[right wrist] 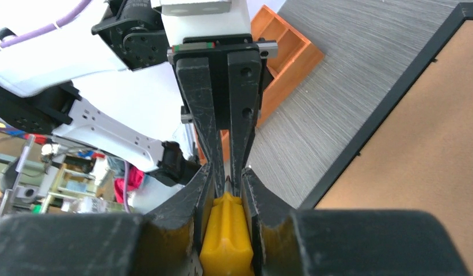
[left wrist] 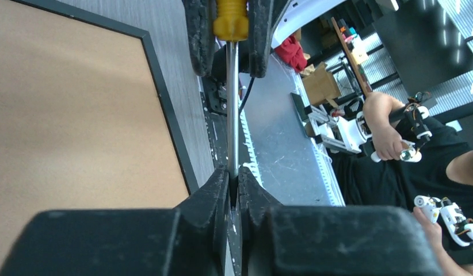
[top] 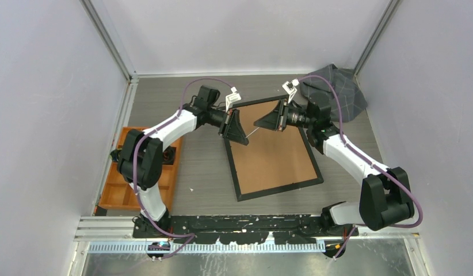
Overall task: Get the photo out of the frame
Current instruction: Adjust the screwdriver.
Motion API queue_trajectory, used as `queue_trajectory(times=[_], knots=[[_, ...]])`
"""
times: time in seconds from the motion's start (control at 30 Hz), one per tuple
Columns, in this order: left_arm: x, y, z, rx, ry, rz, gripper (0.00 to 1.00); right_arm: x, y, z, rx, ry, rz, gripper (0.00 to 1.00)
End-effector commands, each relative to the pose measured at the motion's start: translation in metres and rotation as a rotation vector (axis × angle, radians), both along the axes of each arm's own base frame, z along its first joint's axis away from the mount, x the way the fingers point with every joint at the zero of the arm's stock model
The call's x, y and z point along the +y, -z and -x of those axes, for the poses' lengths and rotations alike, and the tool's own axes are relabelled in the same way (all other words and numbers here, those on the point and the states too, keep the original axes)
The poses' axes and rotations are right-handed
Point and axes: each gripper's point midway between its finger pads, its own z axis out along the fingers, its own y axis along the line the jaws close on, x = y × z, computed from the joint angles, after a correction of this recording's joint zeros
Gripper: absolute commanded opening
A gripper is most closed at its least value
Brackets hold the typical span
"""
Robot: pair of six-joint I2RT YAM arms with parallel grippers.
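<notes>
The frame (top: 278, 190) lies face down in the middle of the table, its brown backing board (top: 274, 149) up inside a thin black border (left wrist: 165, 103). The photo is hidden under the board. Above the frame's far left corner a screwdriver (top: 251, 131) spans both grippers. My right gripper (right wrist: 229, 178) is shut on its yellow handle (right wrist: 225, 236). My left gripper (left wrist: 234, 178) is shut on the metal shaft (left wrist: 232, 103), facing the right gripper (top: 260, 123) tip to tip. The left gripper (top: 241, 137) hangs over the frame's left edge.
An orange compartment tray (top: 143, 178) sits at the table's left side beside the left arm. A crumpled grey cloth (top: 332, 92) lies in the far right corner. Grey walls close in the table on three sides.
</notes>
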Motion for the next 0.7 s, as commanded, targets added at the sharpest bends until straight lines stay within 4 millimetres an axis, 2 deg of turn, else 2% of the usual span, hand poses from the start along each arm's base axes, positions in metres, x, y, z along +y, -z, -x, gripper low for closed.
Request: queue_trajectory(times=[0.0,0.1,0.17,0.2,0.3,0.33,0.4,0.47,0.5,0.57,0.67], knots=[[-0.002,-0.02,0.003,-0.027,0.037,0.046,0.01,-0.001,-0.003,-0.004,-0.072,0.017,0.014,0.01],[-0.001,-0.022,0.001,-0.033,0.023,0.038,0.0,-0.002,-0.003,-0.001,-0.081,-0.012,0.052,0.17],[0.002,-0.024,-0.004,-0.033,0.006,0.034,0.0,-0.004,0.001,0.006,-0.081,-0.065,0.117,0.38],[0.005,-0.025,-0.009,-0.036,-0.011,0.03,0.0,-0.006,0.005,0.012,-0.072,-0.093,0.152,0.45],[0.012,-0.025,-0.019,-0.091,-0.047,0.017,0.0,-0.013,0.018,0.032,-0.037,-0.18,0.241,0.59],[0.017,-0.018,-0.009,-0.066,-0.047,-0.041,0.0,-0.016,0.021,0.036,-0.02,-0.19,0.261,0.61],[0.022,-0.009,0.006,-0.167,0.023,-0.133,0.0,-0.018,0.024,0.04,0.016,-0.198,0.278,0.63],[0.023,-0.01,0.021,-0.141,0.117,-0.127,0.0,-0.017,0.022,0.041,0.034,-0.203,0.271,0.64],[0.026,-0.019,0.028,-0.094,0.137,-0.122,0.0,-0.016,0.018,0.04,0.043,-0.206,0.26,0.64],[0.024,-0.009,0.023,-0.039,0.147,-0.154,0.0,-0.013,0.011,0.039,0.062,-0.217,0.244,0.64],[0.027,0.002,0.03,-0.04,0.165,-0.156,0.0,-0.011,-0.001,0.04,0.05,-0.226,0.224,0.64]])
